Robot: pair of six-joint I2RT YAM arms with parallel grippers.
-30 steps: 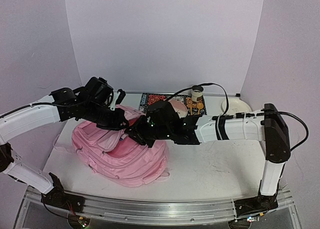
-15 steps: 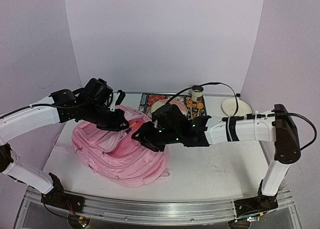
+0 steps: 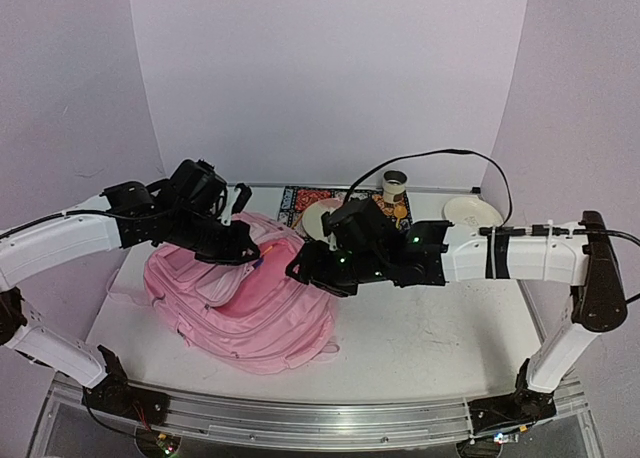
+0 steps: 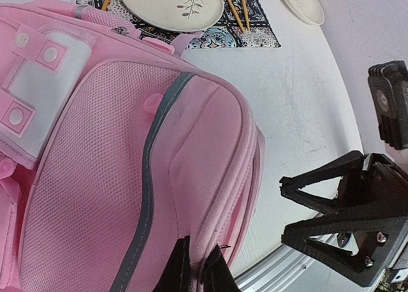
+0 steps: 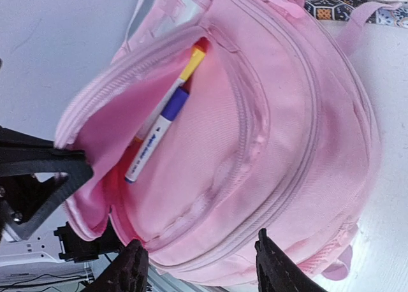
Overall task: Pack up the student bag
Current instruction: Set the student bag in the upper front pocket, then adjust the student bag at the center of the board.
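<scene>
A large soft pink fabric backpack [image 3: 240,303] is laid flat on the left half of a white table [image 3: 430,338], with its top towards the back wall; a white patch with pink snap fasteners [image 4: 38,81] is seen near the top, and a grey stripe [image 4: 148,158] is run down one front panel. One zipped compartment is held agape; inside it, two white-barrelled marker pens, one with a blue cap and one with a yellow cap [image 5: 159,129], are lying against the pink lining; dark writing is printed along the blue one's barrel, but it is too small and blurred to be read.

The left gripper [image 4: 199,257] is pinched fully closed on the fabric edge of the backpack's opening. The right gripper [image 5: 199,241] is held close to the backpack's right side, facing the open compartment; its two fingers are spread apart and nothing is gripped between them.

Behind the backpack a dark patterned mat [image 4: 245,36] is spread; on it are set a round cream plate with a leaf-sprig motif [image 4: 171,5] and thin orange sticks [image 4: 233,8]; a paper cup [image 3: 395,186] is stood at the mat's right end; a small white dish [image 3: 472,211] is placed near the back right corner.
</scene>
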